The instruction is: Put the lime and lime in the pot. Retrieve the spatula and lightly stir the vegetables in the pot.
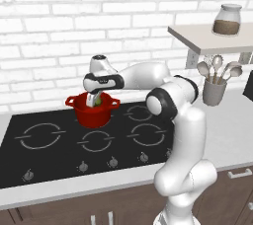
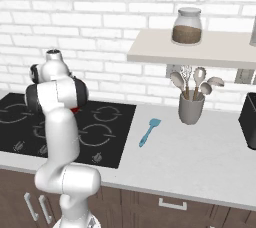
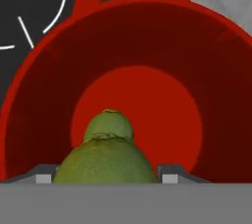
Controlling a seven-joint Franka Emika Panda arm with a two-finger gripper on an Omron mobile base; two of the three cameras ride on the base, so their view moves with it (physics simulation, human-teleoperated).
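A glossy, round red pot [image 3: 44,95] sits beneath the hand [image 1: 94,101], whose fingers clamp a bumpy green lime [image 3: 104,164] (a second lime [image 3: 109,126] lies inside).

A kitchen is indicated: black cooktop [image 1: 74,140] set into a pale tabletop [image 2: 200,157], white brick wall [image 1: 59,26], wall shelf [image 2: 200,49] with jar [image 2: 187,26], utensil crock [image 2: 191,107] near the back edge, brown cabinets [image 2: 165,207] below.

The pot [image 3: 44,95] looks smooth, glossy red enamel, each lime [image 3: 104,166] has a rough, dimpled matt skin, and the stovetop [image 1: 49,155] is glossy black glass.
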